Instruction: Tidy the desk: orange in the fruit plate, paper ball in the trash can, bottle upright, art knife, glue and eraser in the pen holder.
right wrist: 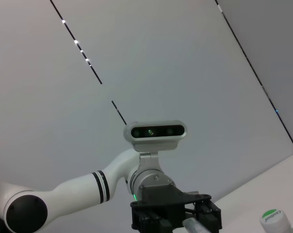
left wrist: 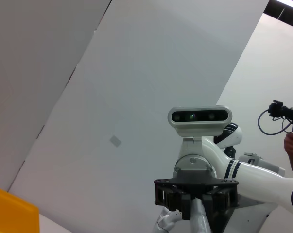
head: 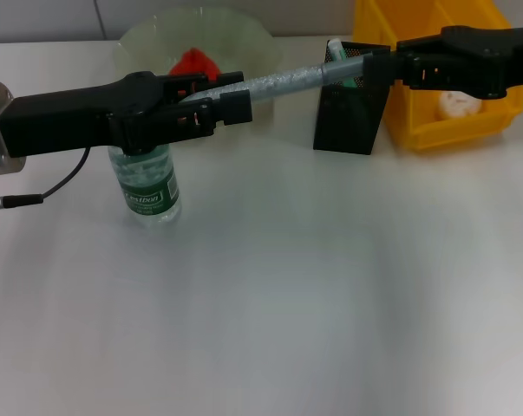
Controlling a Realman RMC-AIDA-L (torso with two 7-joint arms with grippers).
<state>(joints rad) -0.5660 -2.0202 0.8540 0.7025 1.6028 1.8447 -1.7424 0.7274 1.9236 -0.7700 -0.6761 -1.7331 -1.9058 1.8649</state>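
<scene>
A long grey speckled art knife spans the gap between both grippers above the desk. My left gripper is part open around its near end, over the upright bottle. My right gripper holds the far end beside the black mesh pen holder. A white-and-green stick, possibly the glue, pokes out of the holder. A red, pointed object lies in the pale-green fruit plate. The paper ball sits in the yellow trash can. The eraser is out of view.
The right wrist view shows the left gripper on the knife and the bottle cap. The left wrist view shows the right gripper and a corner of the yellow bin. A black cable trails at the desk's left.
</scene>
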